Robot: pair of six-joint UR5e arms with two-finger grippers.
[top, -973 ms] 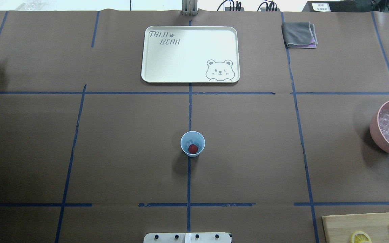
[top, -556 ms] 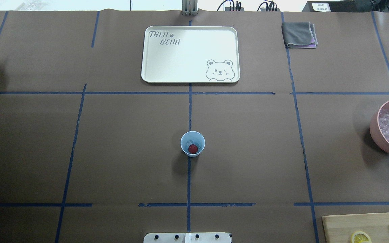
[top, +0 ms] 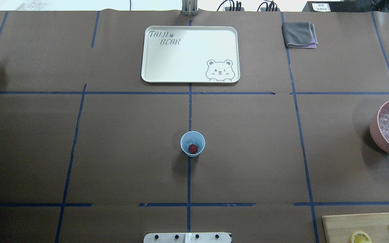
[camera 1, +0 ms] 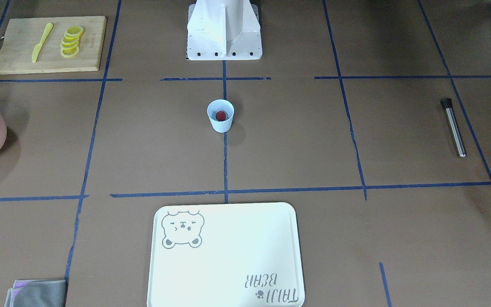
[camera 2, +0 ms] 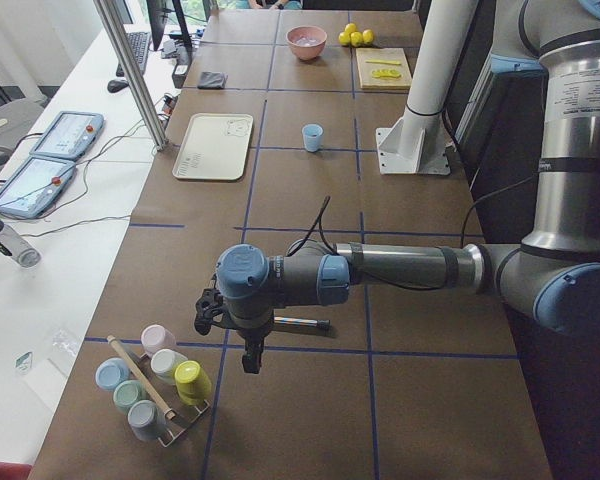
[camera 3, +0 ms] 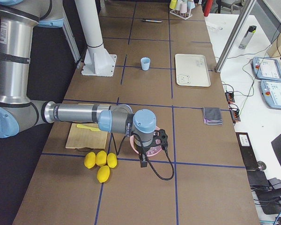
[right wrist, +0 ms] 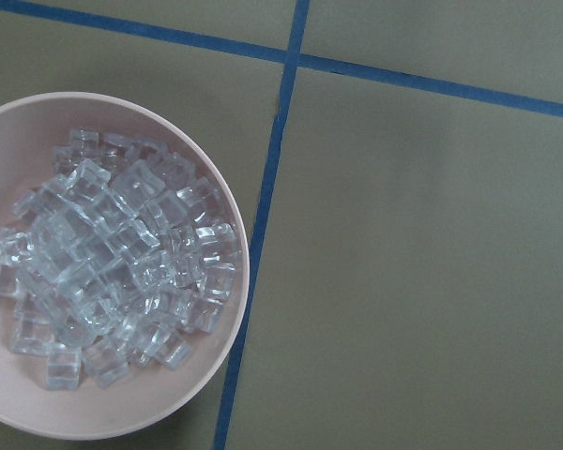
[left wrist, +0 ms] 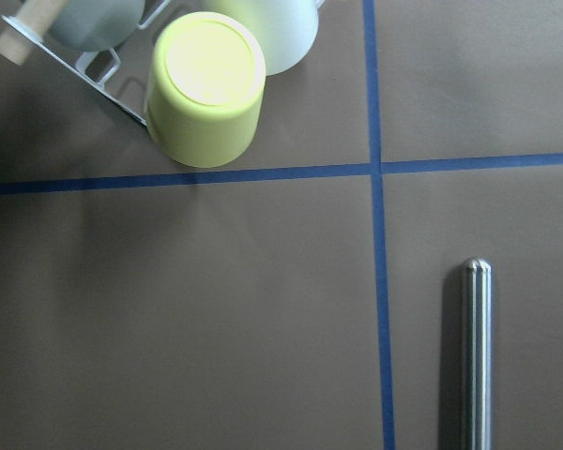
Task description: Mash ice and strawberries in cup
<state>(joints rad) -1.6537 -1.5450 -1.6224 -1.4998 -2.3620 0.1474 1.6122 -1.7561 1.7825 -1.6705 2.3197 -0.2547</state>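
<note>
Standard UR look here. The left arm (camera 2: 400,268) and right arm (camera 3: 75,113) are brushed silver tubes with dark grey joint housings, and every joint has a round light-blue cap (camera 2: 242,267). The thick upright sections are silver too, with thin dark rings around them. Each wrist ends in a black blocky piece, the left gripper (camera 2: 250,362) and right gripper (camera 3: 144,163), which are too small to see in detail. A thin black right cable (camera 3: 162,174) loops loose off the wrist, and the left cable (camera 2: 318,215) arcs up the same way. The pedestal (camera 1: 224,25) is plain white, and its flat base plate (top: 187,237) has a row of dark bolts (top: 176,236).
</note>
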